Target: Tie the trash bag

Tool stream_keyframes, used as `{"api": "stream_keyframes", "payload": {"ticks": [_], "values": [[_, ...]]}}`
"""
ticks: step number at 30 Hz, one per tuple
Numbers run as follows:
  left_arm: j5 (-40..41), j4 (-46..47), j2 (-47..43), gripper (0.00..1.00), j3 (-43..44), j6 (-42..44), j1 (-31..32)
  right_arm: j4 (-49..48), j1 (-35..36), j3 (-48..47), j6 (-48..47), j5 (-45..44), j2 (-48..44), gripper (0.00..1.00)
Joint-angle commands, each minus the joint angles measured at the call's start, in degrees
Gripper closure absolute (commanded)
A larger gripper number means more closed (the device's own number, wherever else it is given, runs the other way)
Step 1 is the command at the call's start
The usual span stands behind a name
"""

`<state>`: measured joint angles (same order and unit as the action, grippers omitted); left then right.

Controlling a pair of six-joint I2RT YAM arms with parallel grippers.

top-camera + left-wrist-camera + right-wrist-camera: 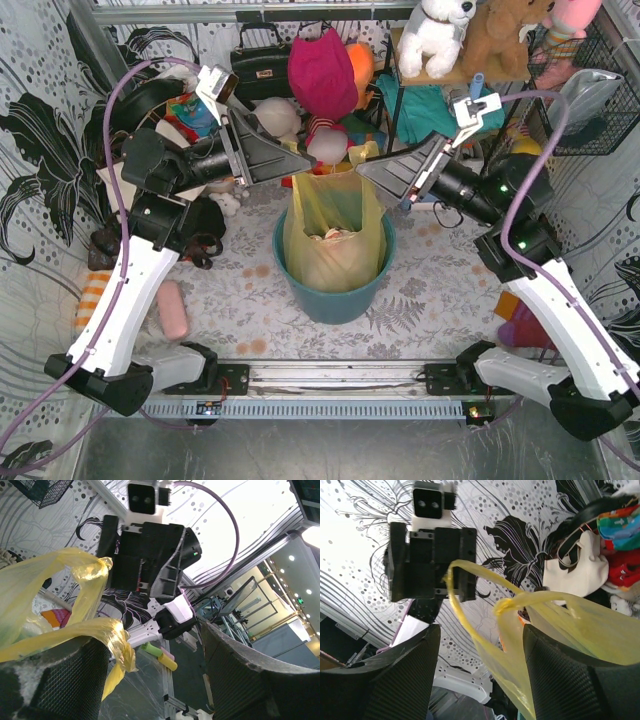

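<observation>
Thin translucent yellow-green plastic trash bag: left gripper, right gripper both released (handles merely draped); pinch each firmly before crossing.

- The bin hides the lower part of the trash bag behind its wall in the overhead view.
- The paper inside shows pale through the bag's open mouth, but its shape cannot be told.
- From above, it is unclear whether the left hand or the right hand touches the bag's handles.
- In the left wrist view, the bag runs off the left edge, and that hand's fingers are cut by the bottom edge.
- In the right wrist view, the bag runs off the right and bottom edges, and its handle loop covers part of the left hand.
- The stuffed toys are cut by the top edge.
</observation>
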<state>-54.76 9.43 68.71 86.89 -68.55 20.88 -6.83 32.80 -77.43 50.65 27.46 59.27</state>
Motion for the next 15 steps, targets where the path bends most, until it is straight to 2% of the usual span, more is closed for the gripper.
{"api": "stream_keyframes", "payload": {"ticks": [1, 6, 10, 15], "values": [[0.6, 3.0, -1.0, 0.23, -0.4, 0.4, -0.3, -4.9, -0.1, 1.3, 2.9, 2.5, 2.9, 0.33], [0.5, 3.8, -0.5, 0.23, -0.2, -0.2, -0.2, -14.0, -0.1, 0.4, 7.1, 5.6, 7.8, 0.34], [0.5, 5.9, 0.9, 0.24, 1.1, -1.6, -0.2, -18.0, -0.1, -5.3, 9.6, 7.8, 12.2, 0.41], [-0.6, 6.5, 5.2, 0.25, 14.1, -3.2, -0.5, -21.1, -0.1, -16.3, 9.2, 10.0, 14.5, 0.43]]}}
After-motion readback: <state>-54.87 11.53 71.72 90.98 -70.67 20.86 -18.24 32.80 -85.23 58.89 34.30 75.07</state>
